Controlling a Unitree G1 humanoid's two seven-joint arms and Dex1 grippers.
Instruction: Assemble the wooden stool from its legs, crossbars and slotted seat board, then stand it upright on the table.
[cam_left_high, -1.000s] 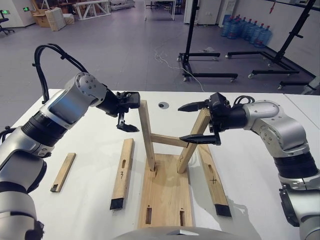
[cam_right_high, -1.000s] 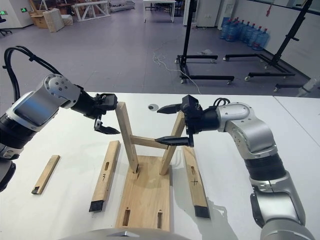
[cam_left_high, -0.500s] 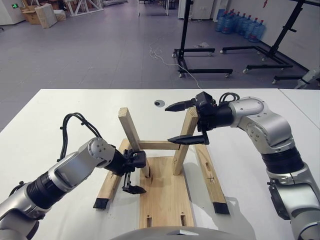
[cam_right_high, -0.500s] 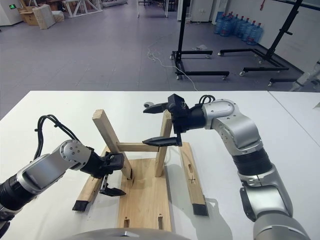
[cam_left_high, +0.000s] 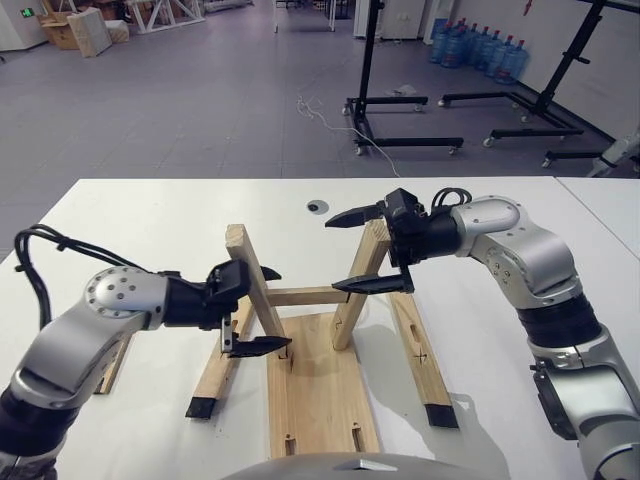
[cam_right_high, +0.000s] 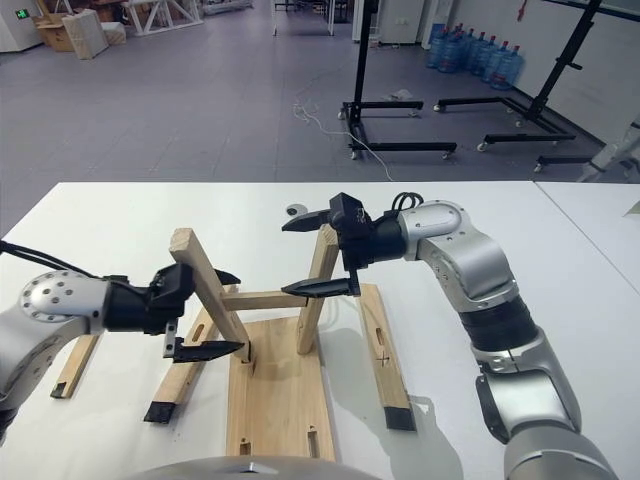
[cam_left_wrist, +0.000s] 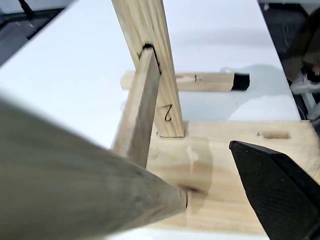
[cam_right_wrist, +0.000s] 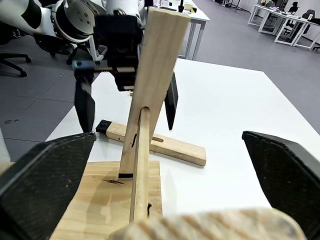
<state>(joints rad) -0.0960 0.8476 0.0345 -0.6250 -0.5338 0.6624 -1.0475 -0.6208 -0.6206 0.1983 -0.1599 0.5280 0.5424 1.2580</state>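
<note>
The slotted seat board (cam_left_high: 318, 390) lies flat on the white table. Two legs stand in its far slots, the left leg (cam_left_high: 255, 292) and the right leg (cam_left_high: 360, 282), joined by a crossbar (cam_left_high: 305, 296). My left gripper (cam_left_high: 258, 310) is open with its fingers on the near and far sides of the left leg at mid-height. My right gripper (cam_left_high: 352, 251) is open and straddles the upper part of the right leg. In the left wrist view the right leg (cam_left_wrist: 150, 65) and crossbar (cam_left_wrist: 137, 115) rise from the board (cam_left_wrist: 225, 180). The right wrist view looks along the crossbar (cam_right_wrist: 140, 165) to the left leg (cam_right_wrist: 150, 75).
A loose leg with a black tip (cam_left_high: 215, 372) lies left of the board, another (cam_left_high: 425, 362) lies to its right. A short crossbar (cam_right_high: 75, 365) lies at far left, partly behind my left arm. A round hole (cam_left_high: 317, 207) sits near the table's far edge.
My left gripper moved mostly level and slightly down, to mid-height around the left leg. The leg frame and board shifted slightly left, and my right gripper followed.
</note>
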